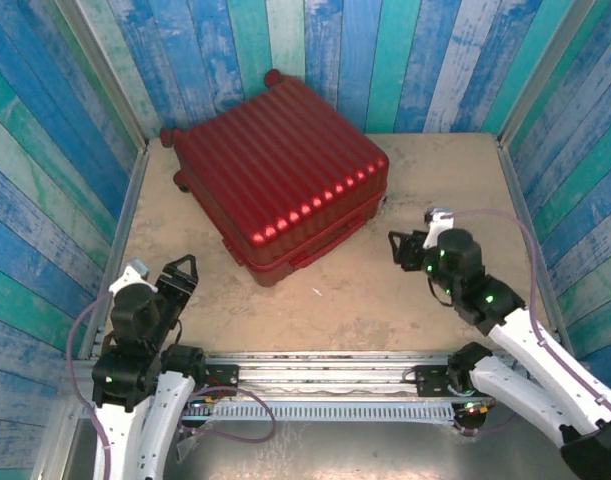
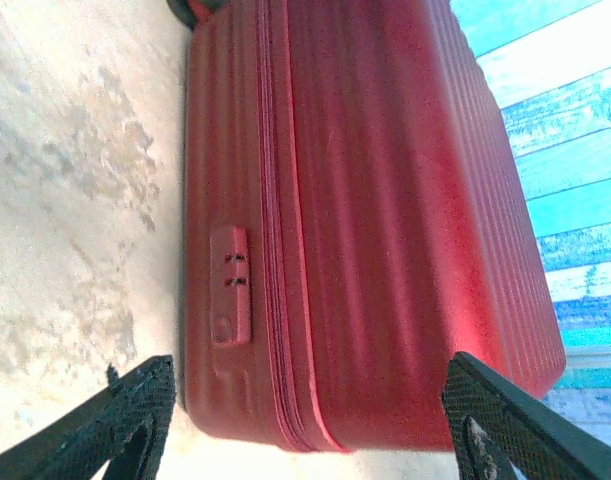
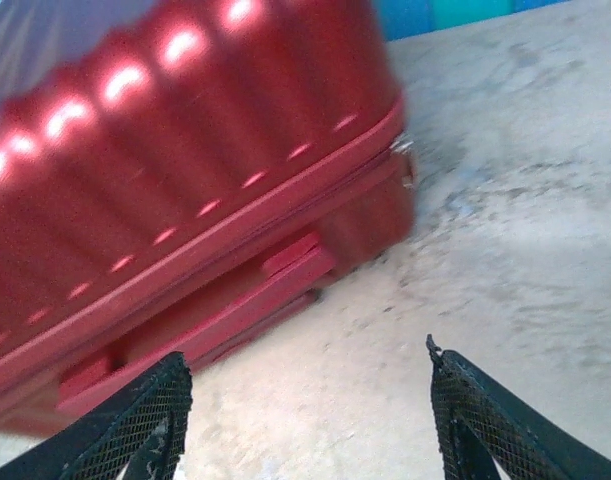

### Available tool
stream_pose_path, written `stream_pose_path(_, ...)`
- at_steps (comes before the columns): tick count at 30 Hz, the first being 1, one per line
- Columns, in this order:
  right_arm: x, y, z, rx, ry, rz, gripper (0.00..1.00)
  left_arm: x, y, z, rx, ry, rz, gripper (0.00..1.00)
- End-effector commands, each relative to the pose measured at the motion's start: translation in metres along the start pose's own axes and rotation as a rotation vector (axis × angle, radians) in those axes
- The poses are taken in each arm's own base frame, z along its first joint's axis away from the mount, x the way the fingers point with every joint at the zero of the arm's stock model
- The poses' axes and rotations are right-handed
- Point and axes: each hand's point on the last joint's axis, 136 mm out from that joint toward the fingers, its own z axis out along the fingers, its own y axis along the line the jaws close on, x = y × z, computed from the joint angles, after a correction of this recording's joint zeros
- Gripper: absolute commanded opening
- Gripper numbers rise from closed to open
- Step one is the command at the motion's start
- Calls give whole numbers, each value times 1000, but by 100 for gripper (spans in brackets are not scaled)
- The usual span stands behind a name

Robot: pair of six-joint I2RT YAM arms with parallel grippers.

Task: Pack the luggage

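- Top external view. I see the luggage (image 1: 280, 170) lying flat and closed on the worktop (image 1: 385, 300), ribbed shell up. It sits ahead of the left claw (image 1: 183, 272) and off to that claw's right, clear of it. The right claw (image 1: 405, 250) stands just beside the luggage's near right corner, with the luggage to its left and a strip of bare worktop between them. Both claws have their fingers apart and carry nothing.
- Left wrist view. The left claw (image 2: 310, 365) is spread wide, one mesh-faced finger (image 2: 135, 410) at each lower corner and nothing between them. The luggage (image 2: 385, 220) lies straight ahead of the claw, showing me its side with the zip seam and a combination lock (image 2: 230, 285). A black wheel (image 2: 190, 8) sits at its far end. Bare worktop (image 2: 75, 200) runs on the claw's left; the blue plank wall (image 2: 565, 150) rises on its right.
- Right wrist view. The right claw (image 3: 305, 360) is likewise apart and empty. The luggage (image 3: 185, 180) lies ahead and to the claw's left, its recessed handle (image 3: 235, 300) facing the claw. I cannot tell any contact; the worktop (image 3: 525, 200) is bare ahead and to the right.
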Motion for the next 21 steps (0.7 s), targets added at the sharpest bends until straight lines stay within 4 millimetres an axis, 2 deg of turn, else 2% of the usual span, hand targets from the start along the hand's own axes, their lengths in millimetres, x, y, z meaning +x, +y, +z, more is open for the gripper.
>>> stream_pose_path(1,3,6,5,-62,104,-22,66,14,-1,1,-3,90,-13,77)
stream_pose_path(3,3,9,10,-79,134,-15,66,12,-10,9,15,94,23,78)
stream_pose_path(6,5,12,15,-98,161,-21,66,12,-29,32,46,135,80,82)
stream_pose_path(8,5,12,15,-97,164,-30,66,5,-50,40,48,122,152,83)
stream_pose_path(10,5,8,13,-81,166,-38,66,20,-86,49,74,134,254,86)
stream_pose_path(11,4,7,11,-72,164,-40,66,33,-105,51,84,137,314,88)
stream_pose_path(13,1,2,6,-48,154,-43,66,75,-152,43,109,121,468,97)
stream_pose_path(15,-8,-1,-4,-24,128,-48,66,127,-193,31,141,114,579,94)
stream_pose_path(16,-11,-3,-9,-14,115,-50,66,150,-204,32,161,140,586,93)
stream_pose_path(17,-16,-5,-15,-3,94,-55,66,178,-213,34,206,185,573,93)
stream_pose_path(19,-26,-8,-26,16,52,-67,66,225,-220,40,337,285,414,94)
stream_pose_path(21,-34,-12,-35,33,18,-79,66,257,-202,56,367,329,215,97)
